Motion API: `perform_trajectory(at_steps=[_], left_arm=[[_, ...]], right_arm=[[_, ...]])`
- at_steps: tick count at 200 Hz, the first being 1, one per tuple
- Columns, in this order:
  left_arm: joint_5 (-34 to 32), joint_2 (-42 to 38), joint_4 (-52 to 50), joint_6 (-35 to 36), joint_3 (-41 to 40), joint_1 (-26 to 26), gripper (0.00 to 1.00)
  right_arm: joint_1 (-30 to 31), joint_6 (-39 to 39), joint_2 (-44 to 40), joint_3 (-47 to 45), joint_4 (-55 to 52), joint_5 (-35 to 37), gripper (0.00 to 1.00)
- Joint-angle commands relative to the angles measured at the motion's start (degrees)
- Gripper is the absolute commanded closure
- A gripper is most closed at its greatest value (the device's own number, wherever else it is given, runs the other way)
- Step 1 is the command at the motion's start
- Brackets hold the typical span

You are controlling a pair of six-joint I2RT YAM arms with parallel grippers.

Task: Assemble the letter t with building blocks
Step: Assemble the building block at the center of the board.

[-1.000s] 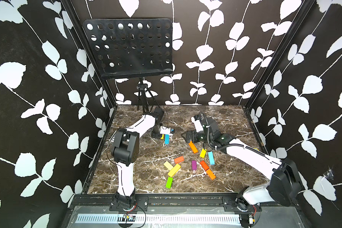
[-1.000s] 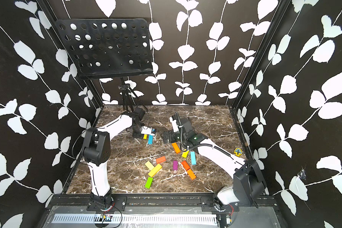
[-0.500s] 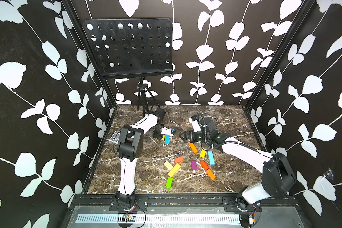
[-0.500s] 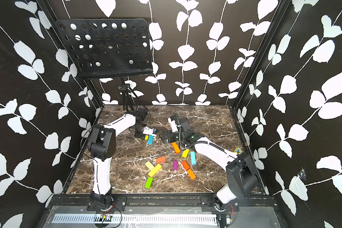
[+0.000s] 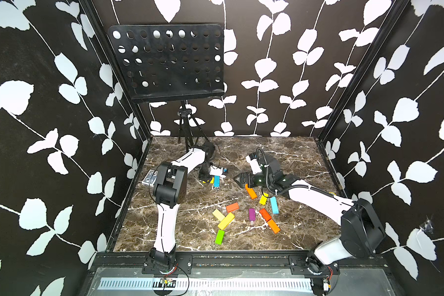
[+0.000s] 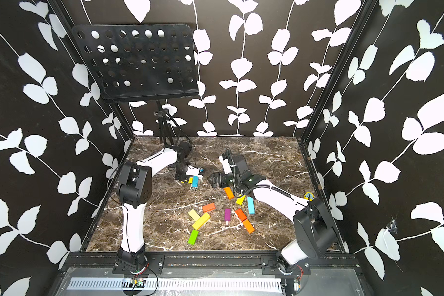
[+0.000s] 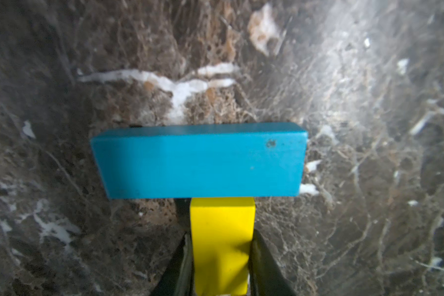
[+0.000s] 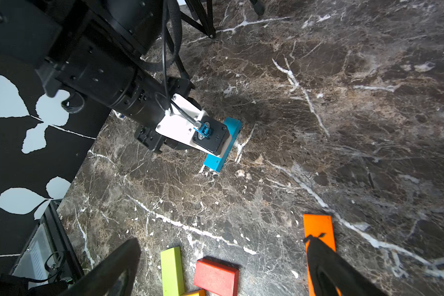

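Gripping a yellow block [image 7: 222,217], the left gripper [image 7: 221,241] has both fingers [image 7: 182,256] pressed against that block's long sides. The block's free end meets the long side of a cyan block [image 7: 199,161] near its middle, at a right angle. No gap shows between them in the left wrist view. Both top views place this pair on the marble table [image 5: 292,159], at about 10 o'clock from the table's centre, with the yellow block at the cyan block's 9 o'clock side.

The right gripper [image 8: 222,241] hangs low at 3 o'clock of the cyan block, jaws wide apart and nothing between them. One finger [image 8: 326,264] overlaps an orange block [image 8: 318,226] in the right wrist view; contact cannot be confirmed. That block lies at 4 o'clock of the cyan block.

Loose blocks lie between 4 and 6 o'clock of the centre:
- a short yellow piece [image 5: 263,199] just beside a second cyan block [image 5: 274,205];
- a purple block [image 5: 252,214];
- a red-orange block [image 5: 265,214] close against an orange bar [image 5: 273,226];
- a pale yellow block [image 5: 218,214] against a long yellow bar [image 5: 226,221];
- a lime green block [image 5: 220,236], nearest the 6 o'clock edge.

A patterned card box [image 5: 150,178] lies at the 9 o'clock edge, a small yellow token [image 6: 309,196] at the 3 o'clock edge, and a music stand [image 5: 167,61] rises at 11 o'clock.
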Motion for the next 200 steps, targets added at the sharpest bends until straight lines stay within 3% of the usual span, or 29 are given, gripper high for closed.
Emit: perform_trajectory(at_steps=[1, 200], left_arm=[[0.6, 0.1, -2.0, -0.5, 1.4, 0.4, 0.70], [2.6, 1.3, -1.8, -1.9, 2.2, 1.4, 0.70]], right_arm=[[-0.4, 0.0, -1.8, -0.7, 1.9, -0.3, 0.01], [-0.7, 0.0, -3.1, -1.3, 1.0, -0.7, 0.01]])
